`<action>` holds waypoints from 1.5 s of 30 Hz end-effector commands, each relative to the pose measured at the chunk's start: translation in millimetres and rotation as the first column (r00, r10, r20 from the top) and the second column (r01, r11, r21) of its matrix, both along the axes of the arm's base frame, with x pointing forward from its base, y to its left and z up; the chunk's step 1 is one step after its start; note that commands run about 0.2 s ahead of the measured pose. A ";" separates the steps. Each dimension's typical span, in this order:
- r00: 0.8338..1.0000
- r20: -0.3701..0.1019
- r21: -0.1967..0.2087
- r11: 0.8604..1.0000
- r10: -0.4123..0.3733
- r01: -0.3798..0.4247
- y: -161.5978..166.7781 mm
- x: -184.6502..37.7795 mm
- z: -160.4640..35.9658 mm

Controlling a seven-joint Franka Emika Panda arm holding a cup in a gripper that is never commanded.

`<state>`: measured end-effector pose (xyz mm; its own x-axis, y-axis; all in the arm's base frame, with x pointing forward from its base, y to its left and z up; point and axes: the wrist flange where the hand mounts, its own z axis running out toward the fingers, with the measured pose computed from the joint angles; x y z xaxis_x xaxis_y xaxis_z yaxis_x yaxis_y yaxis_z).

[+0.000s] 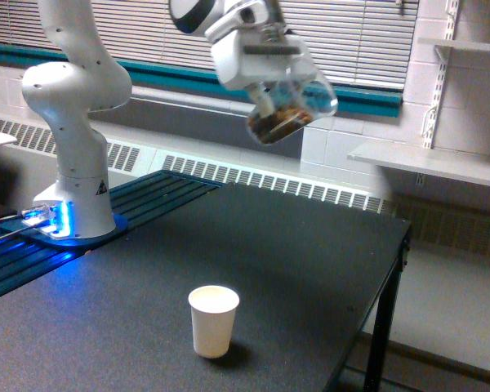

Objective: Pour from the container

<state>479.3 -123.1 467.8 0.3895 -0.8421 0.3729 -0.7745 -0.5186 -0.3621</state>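
High over the table, my gripper (271, 102) is shut on the container (292, 110), a small clear rounded jar with brown nut-like pieces lying in its lower end. The jar is tilted, its mouth toward the exterior view's right. A white paper cup (213, 320) stands upright on the black table (310, 253) near the front edge, well below the jar and toward the exterior view's left of it. The cup's inside looks white; no pieces show in it.
The arm's white base (73, 163) stands at the exterior view's left on a blue-lit mount. The table's right edge (396, 269) drops to the floor. A wall shelf (429, 163) and window blinds lie behind.
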 end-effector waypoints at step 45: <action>0.927 -0.341 0.055 0.981 -0.158 0.188 -58.4 -104.8 -155.0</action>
<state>374.0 -175.5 315.5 0.3312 -0.9276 0.1730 -0.9279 -0.3534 -0.1188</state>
